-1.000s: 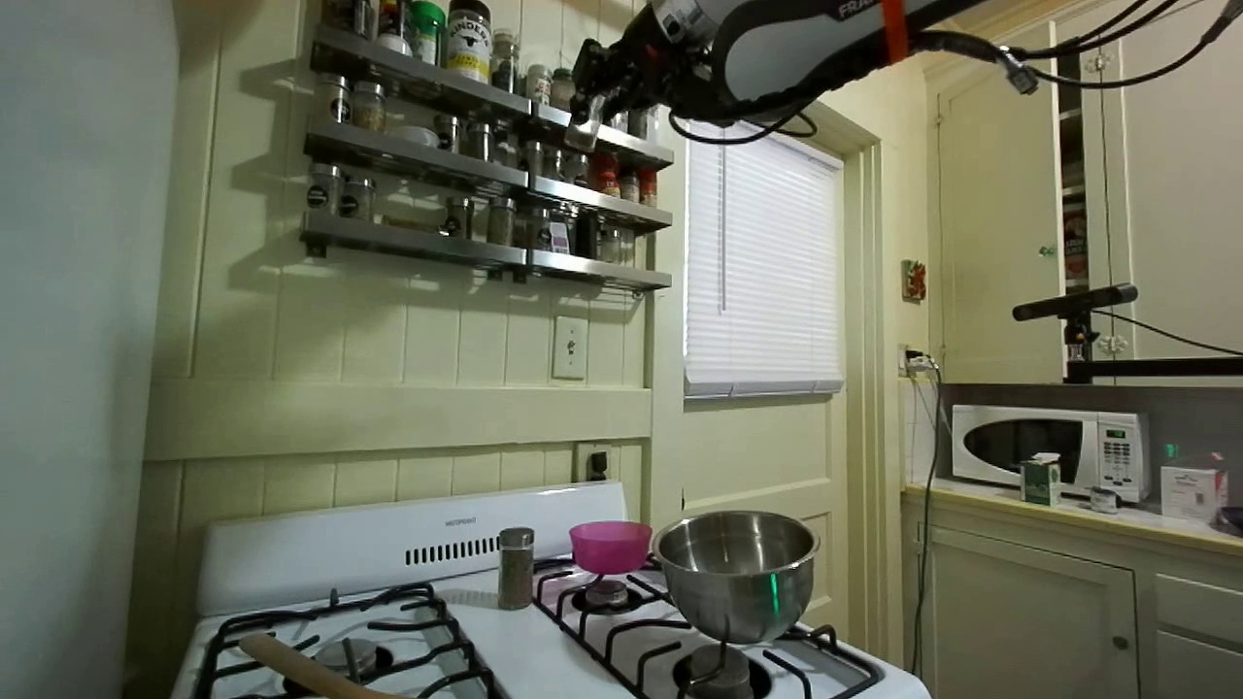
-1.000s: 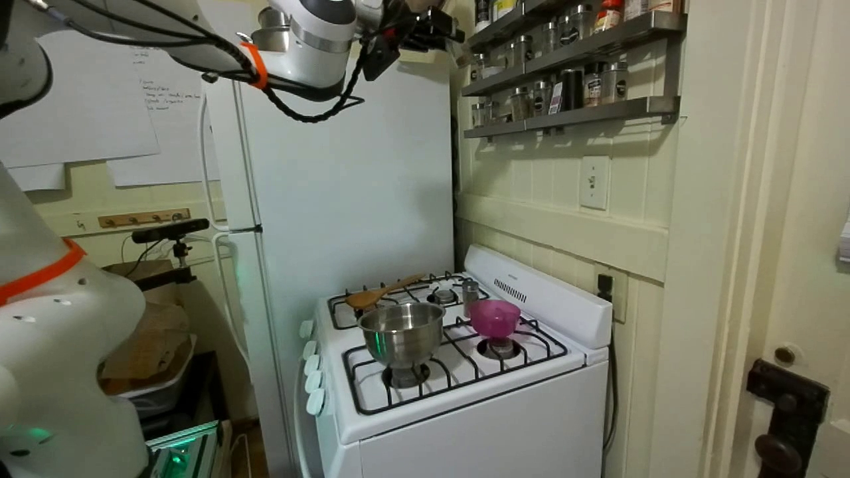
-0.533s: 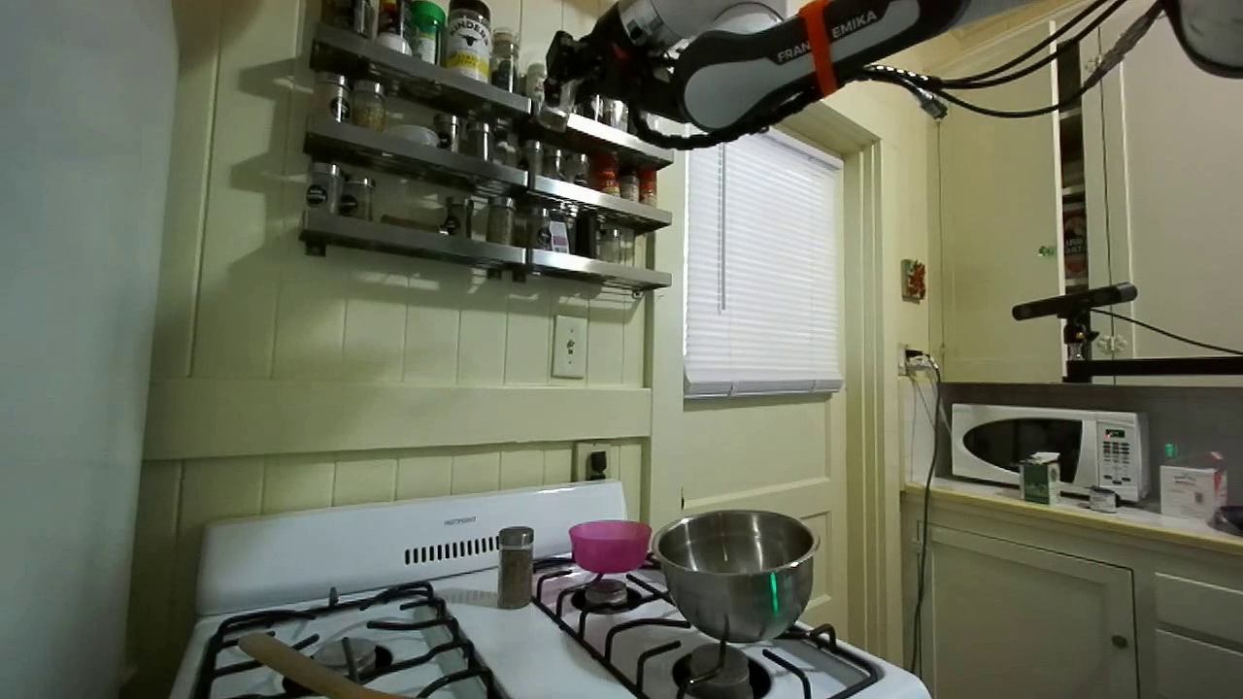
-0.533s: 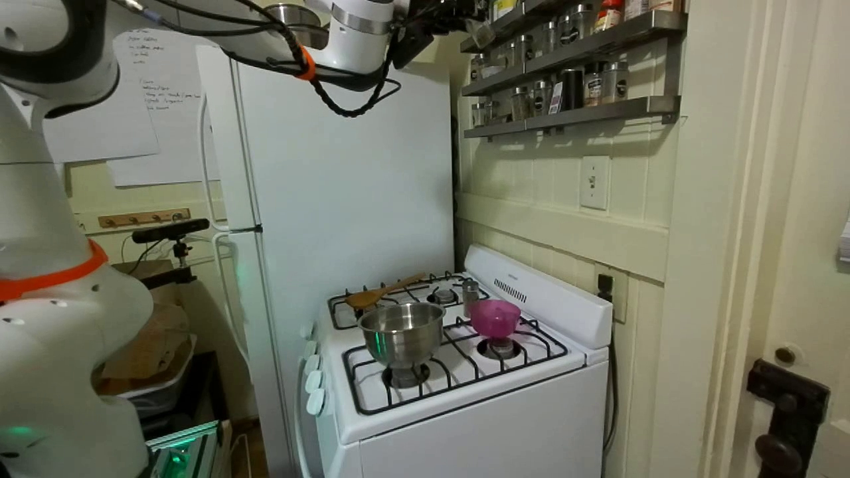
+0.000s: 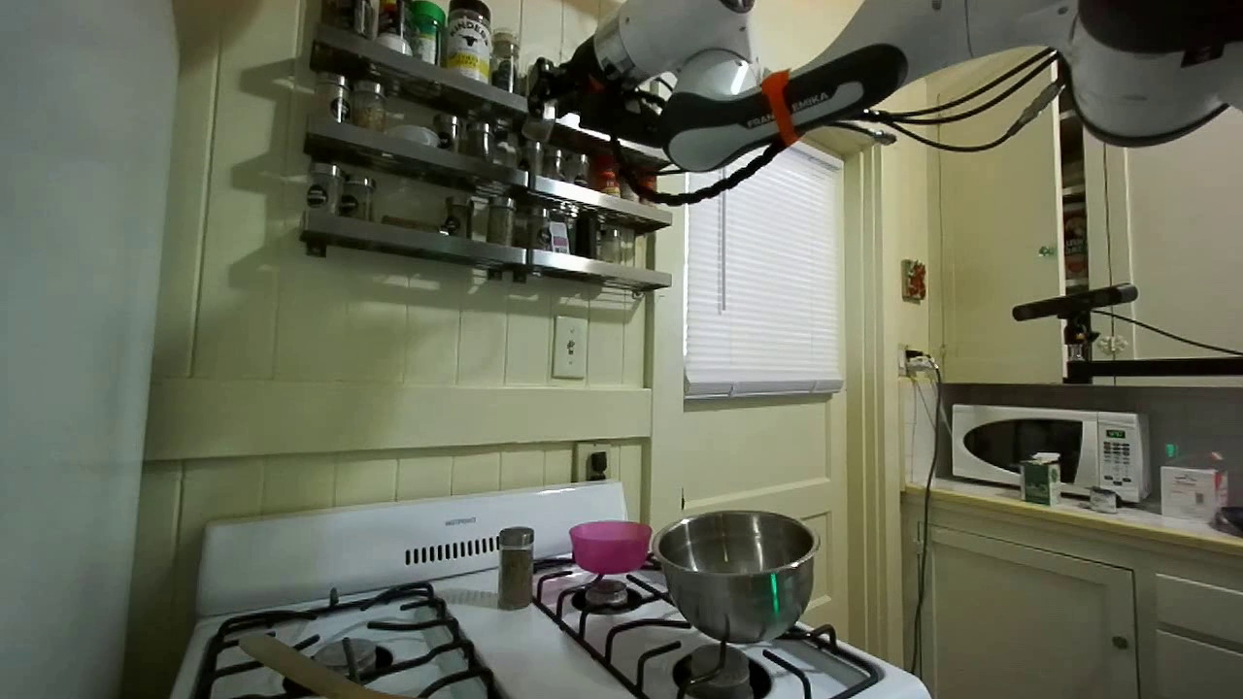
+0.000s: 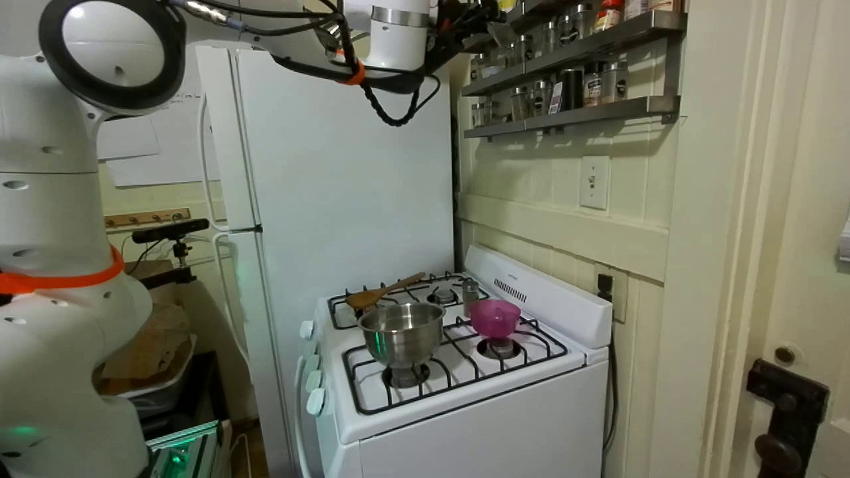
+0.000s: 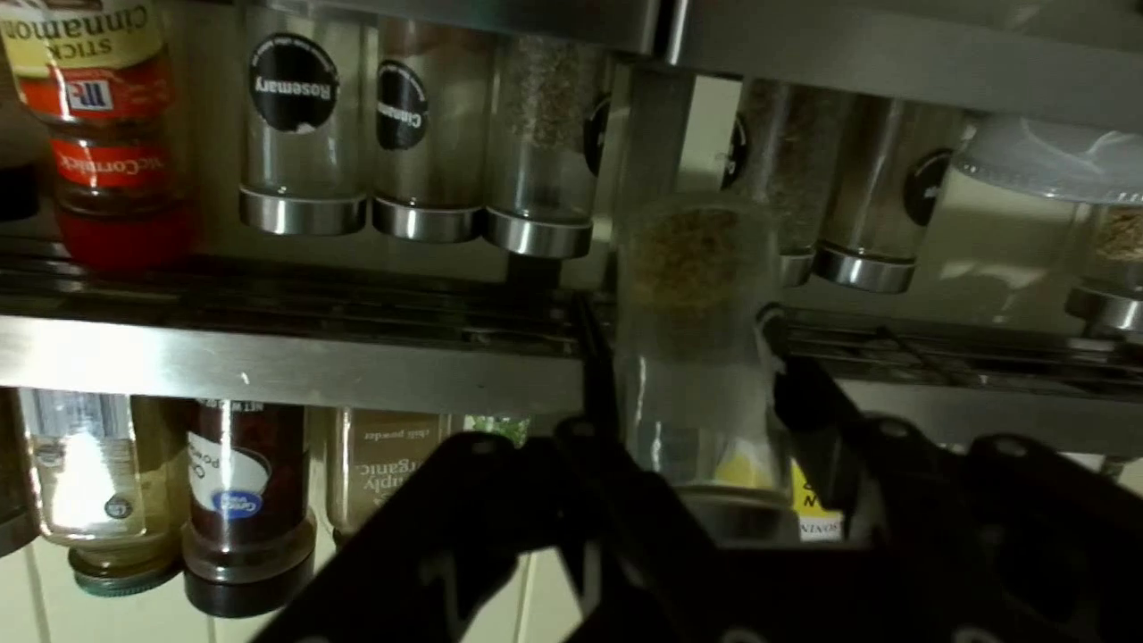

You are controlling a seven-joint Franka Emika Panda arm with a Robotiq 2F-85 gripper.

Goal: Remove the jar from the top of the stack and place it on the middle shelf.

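My gripper (image 7: 683, 326) is shut on the jar (image 7: 692, 375), a clear cylinder with brown contents and a metal cap near the palm. The wrist picture is upside down. In both exterior views the gripper (image 5: 544, 97) (image 6: 495, 23) holds the small jar (image 5: 537, 127) (image 6: 503, 34) in front of the spice rack, between the top and middle tiers. The middle shelf (image 5: 418, 157) is the dark grey ledge below it, also seen in the wrist view (image 7: 893, 58). The two-jar stack does not show; a single jar (image 5: 517, 571) stands on the stove.
Upright jars stand on the middle shelf, among them a Rosemary jar (image 7: 304, 134) and a red-capped jar (image 7: 116, 161). The top shelf (image 7: 295, 362) crosses close behind the held jar. A white bowl (image 5: 416, 135), pink bowl (image 5: 610, 548) and steel pot (image 5: 735, 582) are in view.
The arm has moved the gripper and held jar toward the rack, leftward in an exterior view and rightward in an exterior view. The jar is now closer to the shelves. The stove items have not moved.
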